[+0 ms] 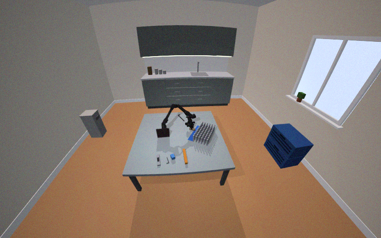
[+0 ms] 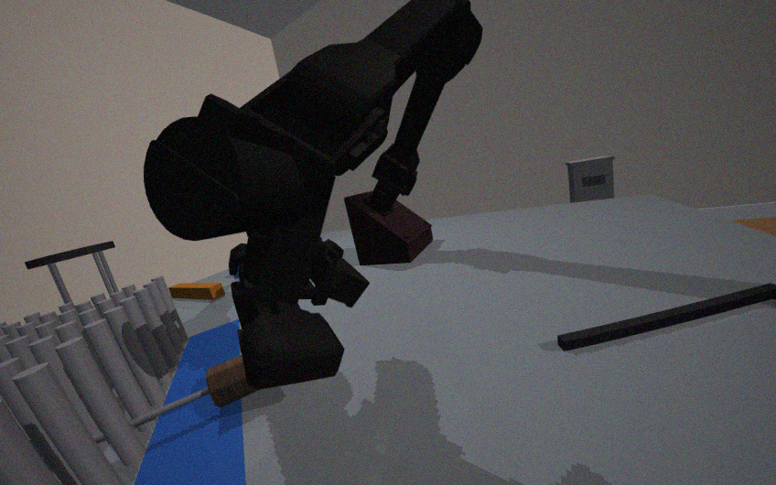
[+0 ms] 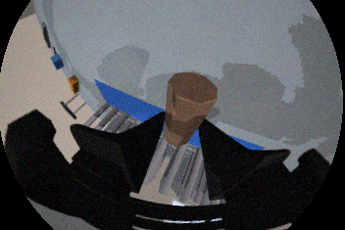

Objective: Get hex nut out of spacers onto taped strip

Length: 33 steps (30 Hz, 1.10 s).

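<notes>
I have the grey bench (image 1: pixel 144 153) carrying the block of standing grey metal spacers (image 2: pixel 47 368) with the blue taped strip (image 2: pixel 198 422) along its near edge. My black gripper (image 2: pixel 285 355) sits low over the strip's outer edge, clenched on the brown wooden handle (image 2: pixel 225 381) of a thin metal rod tool (image 2: pixel 165 408). The rod's long axis points away from the gripper, across the strip and into a lane between spacers, nearly level with the bench. The small hex nut is hidden from me; I judge it lies deeper along that lane, so the pull should run straight back along the rod. No containers matter here. A black L-shaped bar (image 2: pixel 680 313) and an orange block (image 2: pixel 197 291) lie outside the field.
</notes>
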### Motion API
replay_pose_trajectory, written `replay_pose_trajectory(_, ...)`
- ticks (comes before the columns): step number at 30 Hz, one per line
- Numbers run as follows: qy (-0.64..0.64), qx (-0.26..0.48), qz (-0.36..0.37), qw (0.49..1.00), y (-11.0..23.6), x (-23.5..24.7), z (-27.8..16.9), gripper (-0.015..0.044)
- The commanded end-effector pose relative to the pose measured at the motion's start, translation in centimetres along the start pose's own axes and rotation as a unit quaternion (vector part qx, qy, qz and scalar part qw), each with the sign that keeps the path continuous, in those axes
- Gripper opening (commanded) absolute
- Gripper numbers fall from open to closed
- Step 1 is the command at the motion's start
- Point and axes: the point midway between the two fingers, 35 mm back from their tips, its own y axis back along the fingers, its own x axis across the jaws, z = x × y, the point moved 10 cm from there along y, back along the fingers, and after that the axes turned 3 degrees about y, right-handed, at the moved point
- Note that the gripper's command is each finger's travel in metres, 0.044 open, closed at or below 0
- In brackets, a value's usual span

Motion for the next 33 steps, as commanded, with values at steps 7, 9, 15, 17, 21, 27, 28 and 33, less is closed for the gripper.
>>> replay_pose_trajectory(7, -0.001, 0.002, 0.0, 1.0, 0.4, -0.1, 0.7, 0.0)
replay_pose_trajectory(9, -0.001, 0.002, 0.0, 1.0, 0.5, -0.1, 0.8, 0.0)
replay_pose_trajectory(15, -0.001, 0.001, 0.0, 1.0, 0.6, -0.1, 1.2, 0.0)
replay_pose_trajectory(17, -0.001, 0.001, 0.0, 1.0, 0.7, -0.1, 1.3, 0.0)
replay_pose_trajectory(21, -0.001, 0.001, 0.0, 1.0, 0.8, -0.1, 1.6, 0.0)
replay_pose_trajectory(27, -0.001, 0.001, 0.0, 1.0, 1.0, -0.1, 2.0, 0.0)
replay_pose_trajectory(28, -0.001, 0.001, 0.0, 1.0, 1.0, -0.2, 2.1, 0.0)
replay_pose_trajectory(33, -0.001, 0.001, 0.0, 1.0, 1.1, -0.2, 2.4, 0.0)
